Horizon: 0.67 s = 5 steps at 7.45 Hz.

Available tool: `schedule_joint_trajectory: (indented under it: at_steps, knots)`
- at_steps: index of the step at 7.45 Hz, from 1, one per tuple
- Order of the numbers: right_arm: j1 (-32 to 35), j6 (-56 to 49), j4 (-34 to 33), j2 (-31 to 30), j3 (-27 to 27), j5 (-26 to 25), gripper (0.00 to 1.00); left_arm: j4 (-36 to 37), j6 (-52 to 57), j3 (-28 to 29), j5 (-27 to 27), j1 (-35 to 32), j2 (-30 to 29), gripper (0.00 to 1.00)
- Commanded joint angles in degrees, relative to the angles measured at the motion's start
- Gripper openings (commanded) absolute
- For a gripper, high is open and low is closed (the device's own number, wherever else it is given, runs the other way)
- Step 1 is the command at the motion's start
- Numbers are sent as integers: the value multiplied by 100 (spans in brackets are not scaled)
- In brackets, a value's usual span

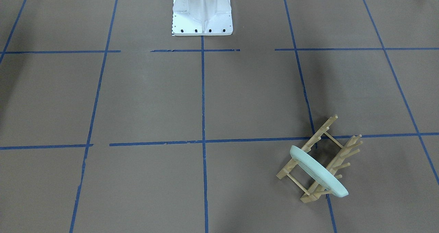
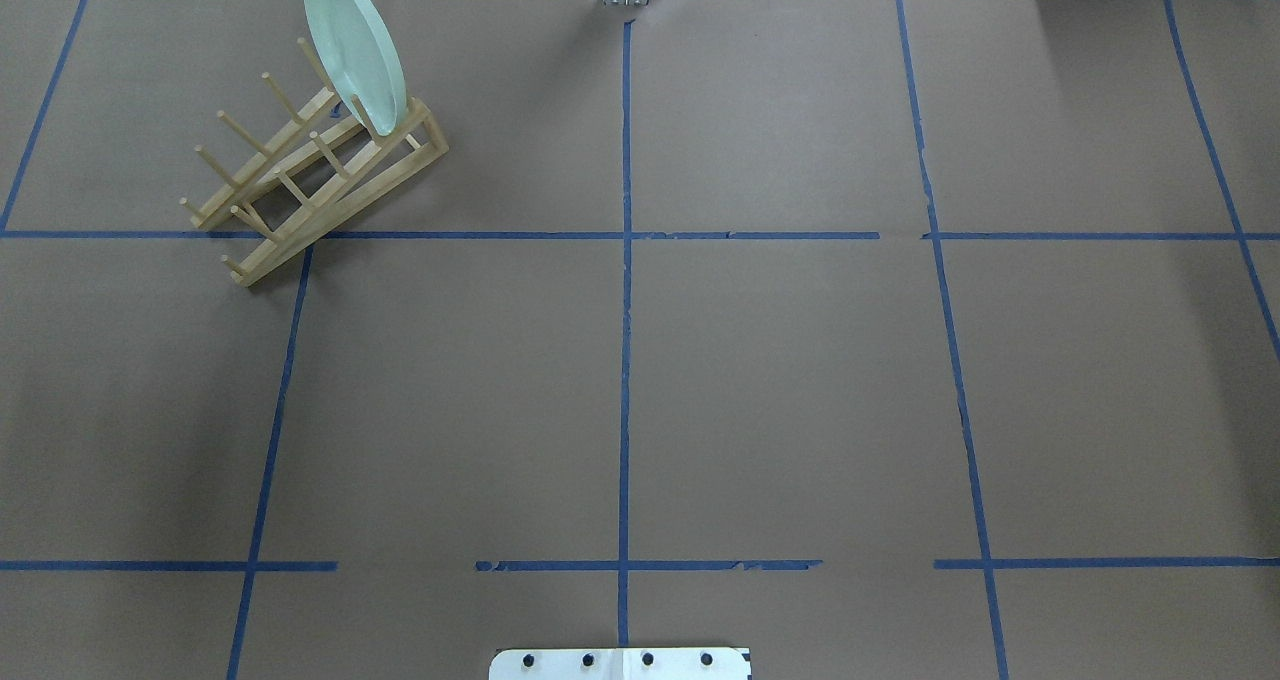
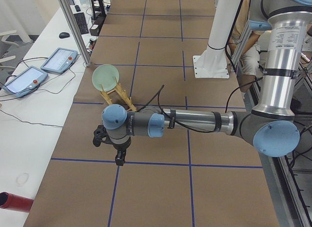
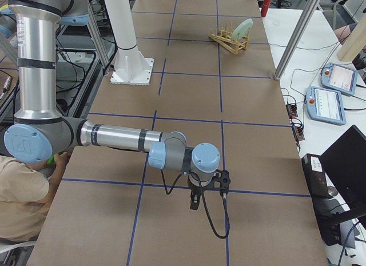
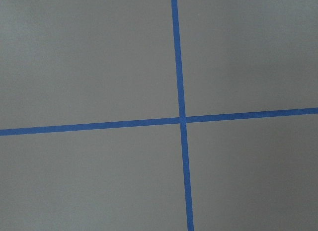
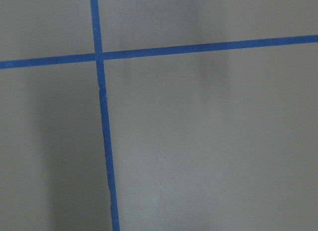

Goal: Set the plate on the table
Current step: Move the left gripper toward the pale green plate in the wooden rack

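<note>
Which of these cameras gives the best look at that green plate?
The overhead exterior view: the plate shows its broad face there, standing on edge in the wooden rack. The front-facing view shows it large but nearly edge-on. Both side views show it small and far. The wrist cameras see only table and blue tape.

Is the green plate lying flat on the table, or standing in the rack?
Standing: the plate rests on edge, leaning, at one end of the wooden rack.
</note>
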Motion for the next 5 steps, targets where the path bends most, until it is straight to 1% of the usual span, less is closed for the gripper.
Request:
schedule_joint_trajectory:
  at_steps: [1,2,3,4,5]
  knots:
    - [0,0,0,0,6,0,100,39,14,81,-5,16,-39,100]
    - [0,0,0,0,6,0,100,283,5,3,4,16,-57,100]
    - [0,0,0,0,6,0,100,938,14,-102,13,25,-153,100]
    - [0,0,0,0,6,0,100,1649,31,-494,30,25,-206,100]
    - [0,0,0,0,6,0,100,1822,-38,-559,4,25,-389,100]
